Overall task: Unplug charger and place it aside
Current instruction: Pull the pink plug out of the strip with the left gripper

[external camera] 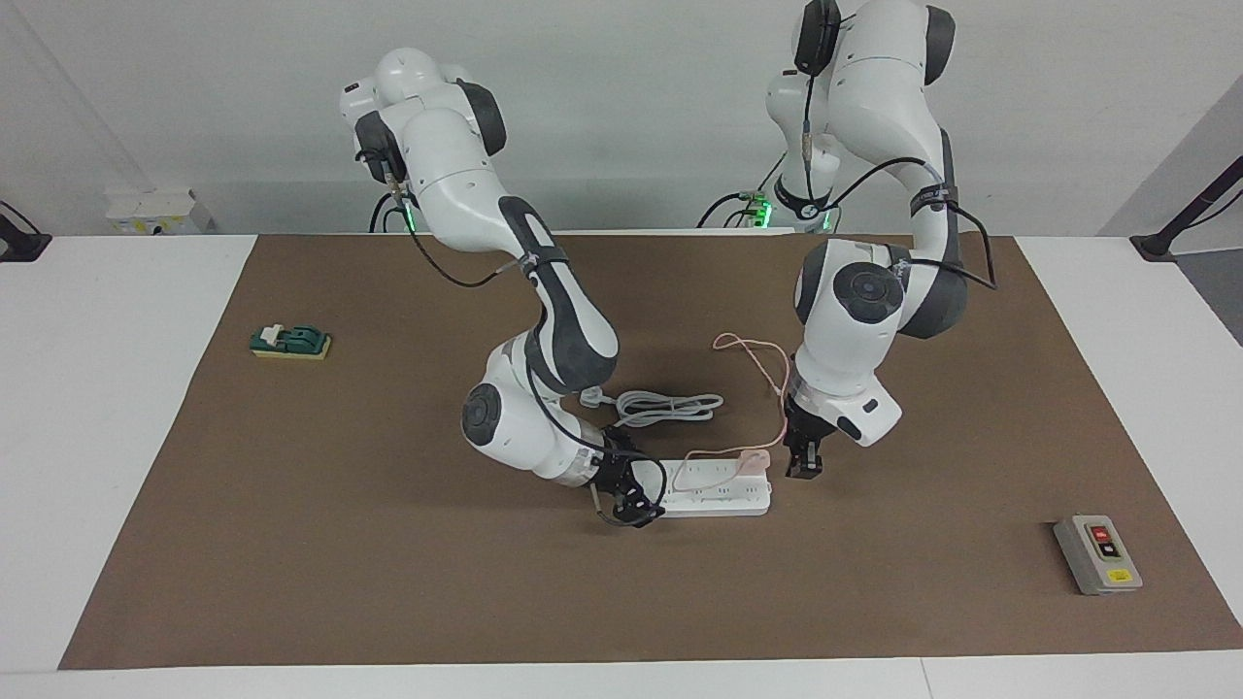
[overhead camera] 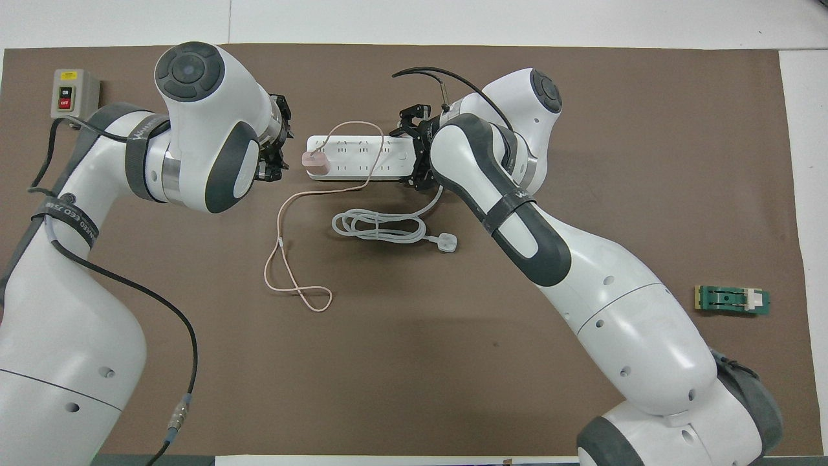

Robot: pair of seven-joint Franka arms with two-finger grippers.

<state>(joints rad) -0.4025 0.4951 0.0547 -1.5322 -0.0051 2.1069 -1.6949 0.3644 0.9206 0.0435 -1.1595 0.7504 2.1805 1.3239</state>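
Observation:
The pale-pink charger is plugged into the white power strip, at the strip's end toward the left arm. Its thin pink cable crosses the strip and loops on the mat nearer to the robots. My left gripper hangs low just beside the charger, a small gap apart. My right gripper is down on the strip's other end and holds it.
The strip's thick white cord and plug lie coiled nearer to the robots than the strip. A grey switch box sits toward the left arm's end, a green block toward the right arm's end.

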